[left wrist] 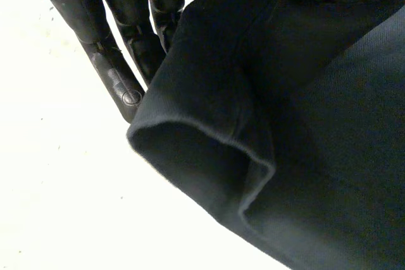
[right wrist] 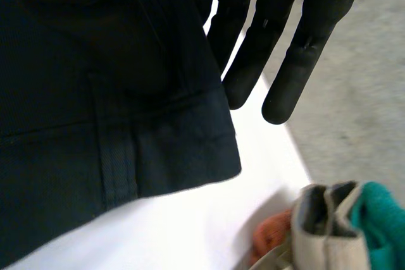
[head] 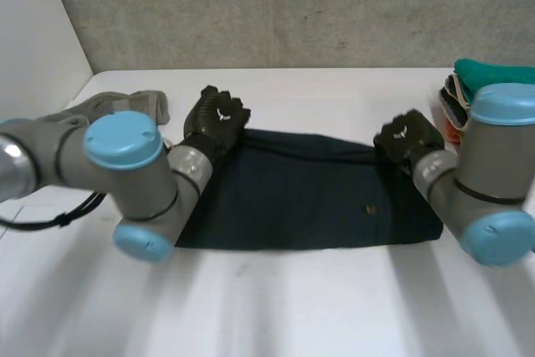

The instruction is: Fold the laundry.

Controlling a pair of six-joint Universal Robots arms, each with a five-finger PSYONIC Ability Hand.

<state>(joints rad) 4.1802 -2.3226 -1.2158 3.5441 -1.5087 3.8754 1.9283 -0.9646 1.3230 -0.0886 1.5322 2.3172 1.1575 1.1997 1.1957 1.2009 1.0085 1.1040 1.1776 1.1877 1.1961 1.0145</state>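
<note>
A dark navy garment (head: pixel 309 194) lies folded in a wide band across the white table (head: pixel 292 298). My left hand (head: pixel 216 119) is curled on its far left corner, and my right hand (head: pixel 407 138) is curled on its far right corner. In the left wrist view a hemmed edge of the garment (left wrist: pixel 285 124) comes out from under the palm and hangs in a loop beside the fingers (left wrist: pixel 111 61). In the right wrist view a hemmed corner of the garment (right wrist: pixel 95 93) hangs from the palm next to the fingers (right wrist: pixel 304 49), lifted a little off the table.
A crumpled grey cloth (head: pixel 138 104) lies at the far left, behind my left arm. A pile of folded clothes (head: pixel 481 89), teal on top with beige and orange below, sits at the table's right edge, close to my right hand's fingertips (right wrist: pixel 342 219). A wall stands behind the table.
</note>
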